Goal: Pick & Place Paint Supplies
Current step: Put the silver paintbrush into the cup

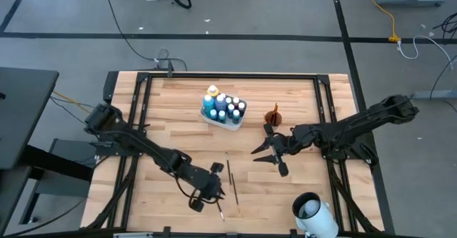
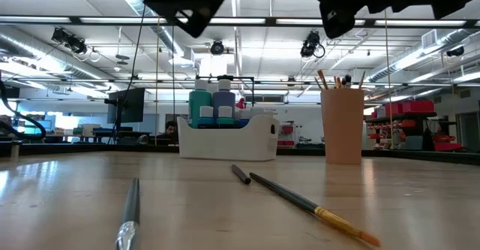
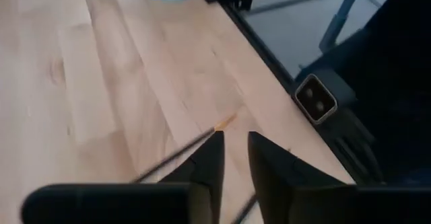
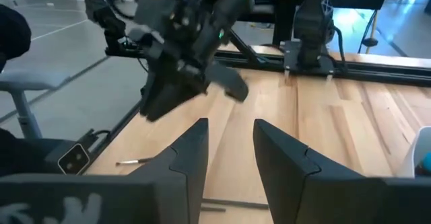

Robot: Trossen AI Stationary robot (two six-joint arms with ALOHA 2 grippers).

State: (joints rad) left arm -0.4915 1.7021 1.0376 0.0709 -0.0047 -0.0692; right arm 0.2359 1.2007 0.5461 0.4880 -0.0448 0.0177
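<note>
A white tray (image 1: 232, 122) at the table's far middle holds several paint bottles (image 1: 221, 106), blue, teal and white-capped. An orange-brown cup (image 1: 273, 117) beside it holds brushes (image 2: 335, 79). A long dark paintbrush (image 1: 232, 175) lies flat on the table, and a second one (image 1: 221, 211) lies nearer the front edge. My left gripper (image 1: 216, 188) hovers above these brushes, its fingers a little apart and empty; its wrist view shows a brush with an orange tip (image 3: 222, 122) below the fingers. My right gripper (image 1: 270, 159) hovers open and empty near the cup.
A white cylinder (image 1: 312, 213) stands at the table's near right edge. Dark rails (image 1: 334, 116) frame the wooden top. In the low view three brushes (image 2: 315, 205) lie on the table in front of the tray (image 2: 225, 139) and cup (image 2: 343, 126).
</note>
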